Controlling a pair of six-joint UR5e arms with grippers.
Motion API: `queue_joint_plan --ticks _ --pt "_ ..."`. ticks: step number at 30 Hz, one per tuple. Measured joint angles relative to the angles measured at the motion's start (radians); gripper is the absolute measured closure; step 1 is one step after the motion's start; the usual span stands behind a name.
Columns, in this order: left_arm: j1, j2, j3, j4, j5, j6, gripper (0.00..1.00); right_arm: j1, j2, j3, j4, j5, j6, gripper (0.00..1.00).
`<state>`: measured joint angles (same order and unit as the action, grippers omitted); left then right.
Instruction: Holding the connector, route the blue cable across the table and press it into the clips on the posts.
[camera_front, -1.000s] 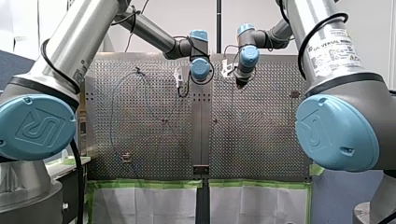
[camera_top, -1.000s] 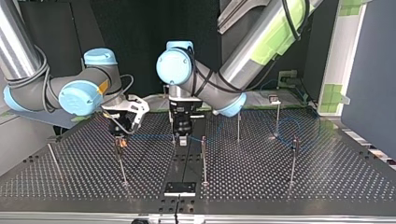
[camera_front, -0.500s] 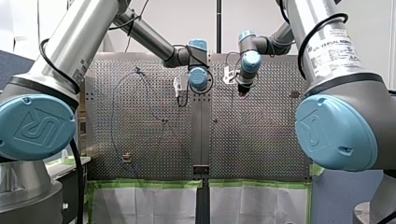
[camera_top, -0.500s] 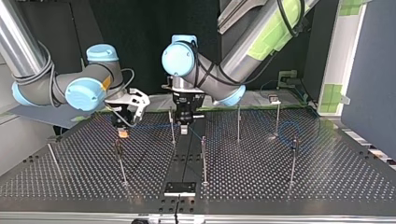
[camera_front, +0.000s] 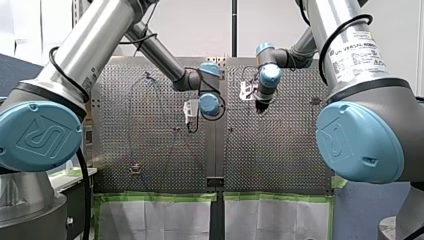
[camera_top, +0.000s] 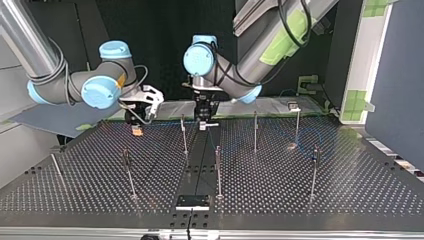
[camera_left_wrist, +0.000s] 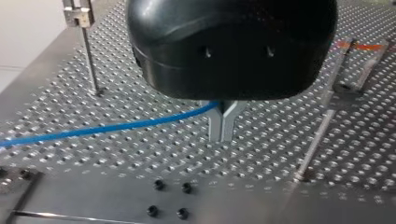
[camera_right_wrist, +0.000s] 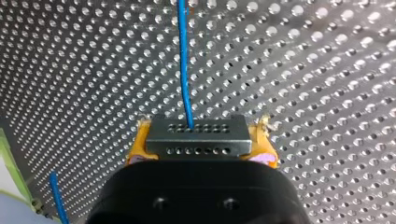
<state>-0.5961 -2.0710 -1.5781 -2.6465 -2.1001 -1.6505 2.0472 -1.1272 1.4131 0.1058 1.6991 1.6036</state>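
— While my right gripper (camera_right_wrist: 201, 140) is clamping the grey connector (camera_right_wrist: 196, 135) between its yellow pads (camera_right_wrist: 137, 147), where is the blue cable (camera_right_wrist: 183, 70) going?

— It is coming out of the middle of the connector's face and running straight ahead of that gripper, just above the perforated table (camera_right_wrist: 327, 93).

— And what is my left gripper (camera_left_wrist: 222, 137) doing?

— Its metal fingers (camera_left_wrist: 215, 123) are pressing together at the tips and pinching the blue cable high up, close under the black body. From there the cable is trailing off to one side of the gripper, sagging low toward the table.

— Are any posts standing near it?

— A thin post (camera_left_wrist: 89, 60) carrying a clip (camera_left_wrist: 77, 11) is standing beyond the cable, on the side the cable is trailing toward. The cable is passing in front of that post and lying apart from the clip. Another post (camera_left_wrist: 322, 133) is rising on the gripper's opposite side, well away from the cable.

— How are the two grippers sitting relative to each other?

— In the top view both are hanging low over the far part of the table, pointing down, apart from each other, with an upright rod (camera_top: 183, 134) standing between them and slightly nearer the camera
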Motion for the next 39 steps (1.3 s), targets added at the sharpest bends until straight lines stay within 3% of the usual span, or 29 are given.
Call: queue_joint_plan --ticks 11,18,32,39 --pt "0.023 -0.005 -0.097 0.093 0.057 -0.012 1.0 0.0 0.008 0.04 -0.033 -0.01 0.005 1.0" --pt "0.029 -0.02 -0.153 0.117 0.098 -0.017 1.0 0.001 0.036 0.057 -0.05 -0.012 0.012 1.0" --pt "0.035 -0.115 -0.13 0.157 0.131 -0.043 1.0 -0.003 0.052 0.059 -0.058 -0.014 0.017 1.0" --pt "0.042 -0.123 -0.108 0.154 0.132 -0.048 1.0 -0.008 0.054 0.059 -0.059 -0.014 0.019 1.0"
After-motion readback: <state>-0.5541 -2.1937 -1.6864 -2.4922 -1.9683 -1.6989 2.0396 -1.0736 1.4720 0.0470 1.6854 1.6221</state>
